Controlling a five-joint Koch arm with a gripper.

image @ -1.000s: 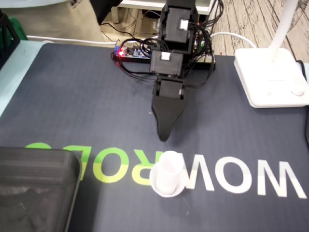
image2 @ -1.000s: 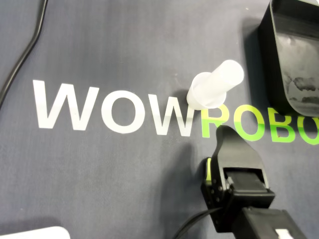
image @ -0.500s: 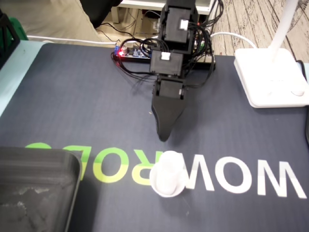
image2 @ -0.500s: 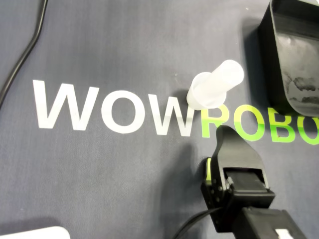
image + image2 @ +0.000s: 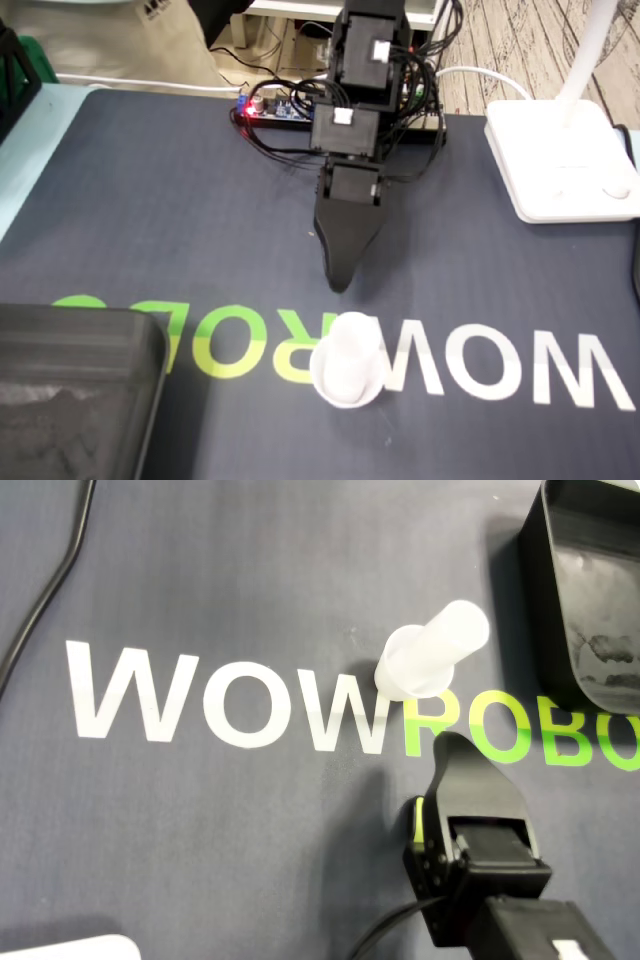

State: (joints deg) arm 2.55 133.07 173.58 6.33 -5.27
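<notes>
A white plastic tube with a wide flange base stands upright on the dark mat, on the "WOWROBO" lettering; the overhead view shows the tube at the junction of the white and green letters. My black gripper points down at the mat a short way behind the tube, apart from it. In the overhead view the gripper ends just below the tube. Its jaws form one closed wedge with nothing between them.
A black tray sits at the lower left of the fixed view and the tray at the upper right overhead. A white lamp base stands at the right. A controller board with wires lies by the arm's base. A black cable crosses the mat.
</notes>
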